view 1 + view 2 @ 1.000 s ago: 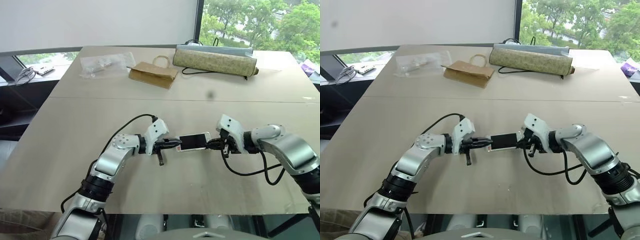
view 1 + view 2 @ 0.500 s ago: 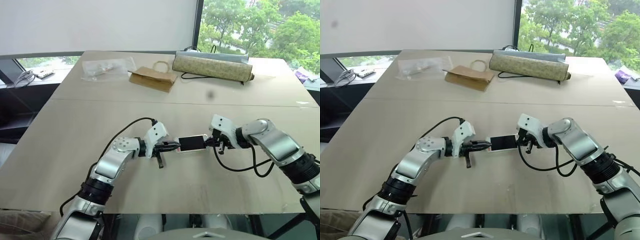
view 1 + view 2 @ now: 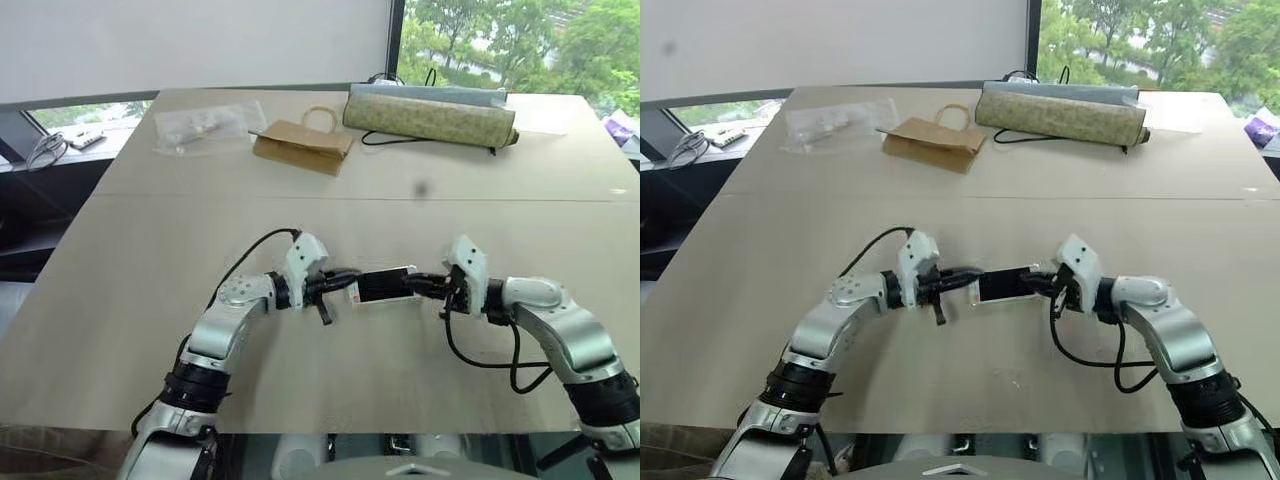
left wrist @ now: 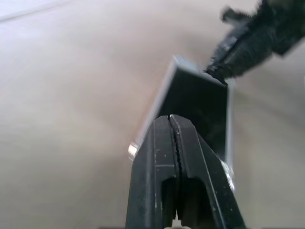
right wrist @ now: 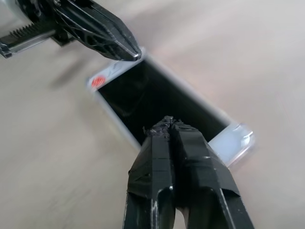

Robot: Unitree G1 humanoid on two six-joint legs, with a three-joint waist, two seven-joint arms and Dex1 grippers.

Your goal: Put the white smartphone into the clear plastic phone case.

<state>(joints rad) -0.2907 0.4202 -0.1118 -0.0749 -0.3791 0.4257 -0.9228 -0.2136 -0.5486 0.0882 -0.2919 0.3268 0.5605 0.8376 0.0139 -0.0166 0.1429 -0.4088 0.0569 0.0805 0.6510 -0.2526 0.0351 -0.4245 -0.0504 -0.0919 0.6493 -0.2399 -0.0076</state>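
1. Head camera, left eye: The white smartphone (image 3: 384, 286) is seen lying flat, screen up, near the front middle of the table (image 3: 150, 300), flanked end-on by both claws. The left gripper (image 3: 344, 281) is at the phone's 9 o'clock end and the right gripper (image 3: 420, 283) at its 3 o'clock end, each fingertip pair at or just over a short edge. At 12 o'clock, well apart, a brown paper bag (image 3: 303, 146), a rolled mat (image 3: 430, 118) and a crinkled plastic bag (image 3: 205, 126) are left along the far edge.

2. Head camera, right eye: The same arrangement is shown, the phone bridged between the two claws.

3. Left wrist: The left claw's fingers are seen pressed together, nothing between them, their tips resting over the phone's near end. The other claw's black tip is seen at the far end.

4. Right wrist: The right claw's fingers are likewise closed on nothing, tips over the black screen. A translucent lip, judged to be the clear plastic phone case (image 5: 233, 140), is seen protruding past the phone's corner just beside those tips.

5. Progress, as judged: The phone appears to be lying in or on the case, not yet seated at that corner. Pressing the ends home is thought to be what remains; full seating cannot be told.
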